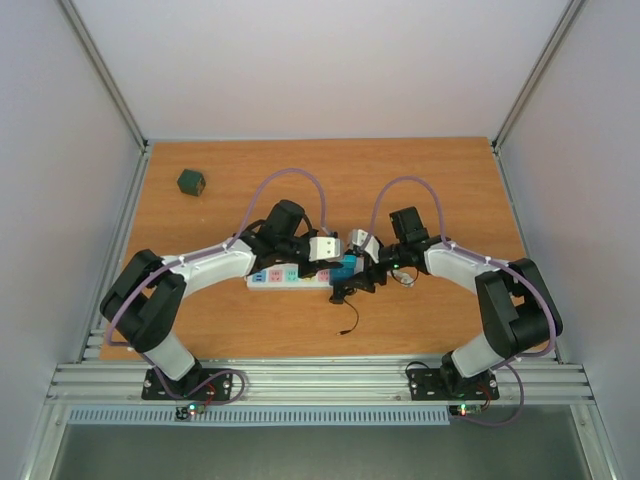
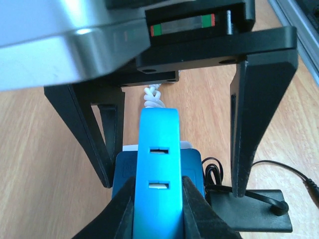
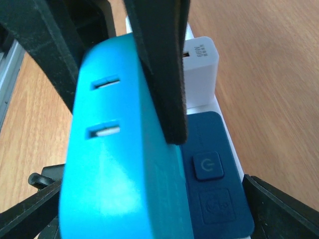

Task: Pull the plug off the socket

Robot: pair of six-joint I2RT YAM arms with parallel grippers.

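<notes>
The socket (image 1: 285, 276) is a long white strip with pastel panels lying across the table middle. Its dark blue end panel (image 3: 209, 169) carries a power button. A bright blue plug (image 2: 158, 164) with two slots stands upright on that end, and it also shows in the top view (image 1: 347, 267). My left gripper (image 2: 158, 201) is shut on the blue plug from both sides. My right gripper (image 3: 154, 219) is open wide, with its fingers (image 2: 243, 134) standing either side of the strip's end. The curly white cord (image 2: 153, 97) runs off behind the plug.
A white charger (image 3: 200, 64) sits in the strip beside the blue plug. A black adapter (image 2: 251, 211) with a thin black cable (image 1: 350, 318) lies on the table beside the strip. A dark green cube (image 1: 191, 181) stands at the far left.
</notes>
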